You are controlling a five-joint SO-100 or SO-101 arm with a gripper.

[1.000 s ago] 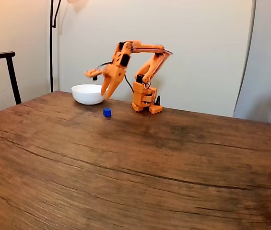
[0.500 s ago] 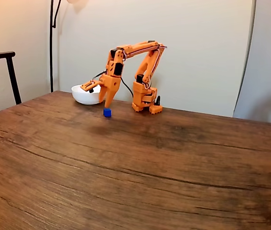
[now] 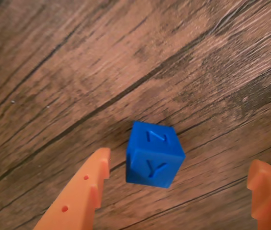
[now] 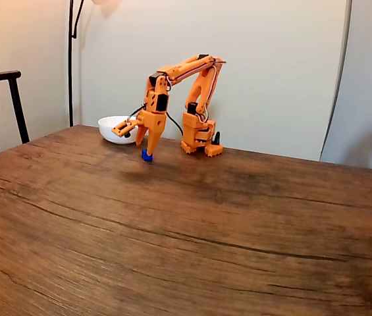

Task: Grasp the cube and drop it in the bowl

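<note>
— Where's the cube (image 3: 153, 154)?
— On the wooden table (image 4: 172, 230), between the orange fingers (image 3: 85, 191) in the wrist view — neither touches it.
— So the gripper (image 4: 143, 148) is spread open?
— Yes, tip down at the cube. Just behind stands the white bowl (image 4: 110, 124).

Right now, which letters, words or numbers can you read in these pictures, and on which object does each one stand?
"Y": embossed on the cube, on the face toward the wrist camera.
"Z": embossed on the cube's upper face in the wrist view; slightly blurred, so it could also be an "N".
In the fixed view the cube is too small to read anything on it.
The gripper, bowl and table carry no legible text.
</note>
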